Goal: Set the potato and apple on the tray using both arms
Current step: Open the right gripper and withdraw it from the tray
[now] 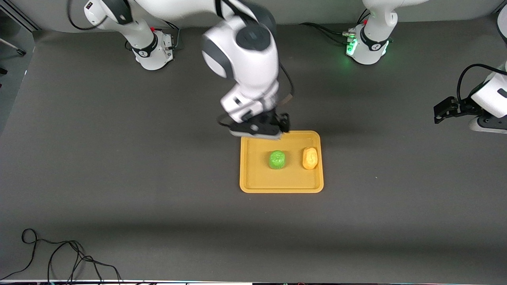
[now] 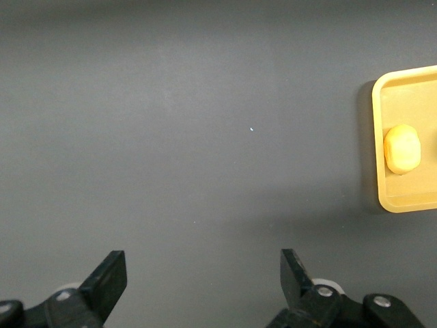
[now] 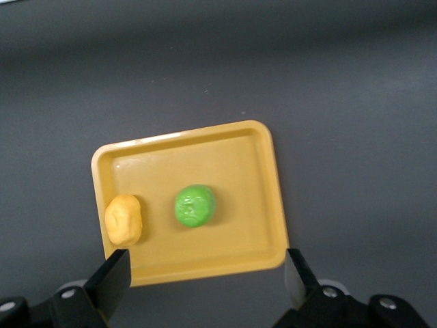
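Note:
The yellow-orange tray [image 1: 257, 179] lies in the middle of the table. The green apple [image 1: 277, 159] and the yellow-tan potato [image 1: 309, 158] both rest on it, apart from each other, the potato toward the left arm's end. My right gripper [image 1: 259, 132] hangs open and empty over the tray's edge nearest the robots. Its wrist view shows the tray [image 3: 232, 164], apple [image 3: 195, 206] and potato [image 3: 125, 219] past the open right gripper [image 3: 205, 277]. My left gripper [image 1: 440, 112] is open and empty over bare table near the left arm's end; in its wrist view the left gripper [image 2: 203, 277] faces the tray's rim [image 2: 377, 137] and the potato [image 2: 401, 149].
The table is a dark grey mat. A loose black cable [image 1: 59, 257] lies at the table's edge nearest the front camera, toward the right arm's end. The two arm bases [image 1: 152, 47] [image 1: 368, 43] stand along the edge farthest from the front camera.

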You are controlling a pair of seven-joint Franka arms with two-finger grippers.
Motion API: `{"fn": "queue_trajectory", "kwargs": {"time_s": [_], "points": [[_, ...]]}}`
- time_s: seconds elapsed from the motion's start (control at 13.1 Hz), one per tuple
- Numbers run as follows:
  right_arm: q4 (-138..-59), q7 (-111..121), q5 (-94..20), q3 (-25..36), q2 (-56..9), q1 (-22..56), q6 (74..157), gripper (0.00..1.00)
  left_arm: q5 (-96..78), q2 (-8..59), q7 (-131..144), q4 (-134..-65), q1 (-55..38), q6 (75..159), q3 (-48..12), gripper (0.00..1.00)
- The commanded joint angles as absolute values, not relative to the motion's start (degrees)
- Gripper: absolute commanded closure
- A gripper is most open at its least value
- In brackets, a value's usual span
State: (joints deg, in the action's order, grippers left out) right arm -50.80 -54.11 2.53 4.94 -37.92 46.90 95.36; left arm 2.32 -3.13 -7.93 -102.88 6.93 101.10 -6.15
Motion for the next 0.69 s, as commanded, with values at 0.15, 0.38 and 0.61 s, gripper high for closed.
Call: {"fn": "queue_trajectory", "kwargs": {"time_s": [0.15,0.38,0.61], "points": [[-65.2,-36.9,2.4,4.6,-20.9,34.7,87.3,0.00,2.0,-3.7,-8.9,-102.0,7.0,99.5,-6.1,0.00],[-76.3,-25.5,0.3,0.7,-11.1,19.2,88.0,0.00,2.0,-3.6,-8.9,-102.3,7.0,99.7,-6.0,0.00],[-84.5,-12.9,-0.3,0.0,-5.1,8.0,91.2,0.00,1.9,-3.5,-9.0,-102.2,7.1,99.6,-6.0,0.00]]}}
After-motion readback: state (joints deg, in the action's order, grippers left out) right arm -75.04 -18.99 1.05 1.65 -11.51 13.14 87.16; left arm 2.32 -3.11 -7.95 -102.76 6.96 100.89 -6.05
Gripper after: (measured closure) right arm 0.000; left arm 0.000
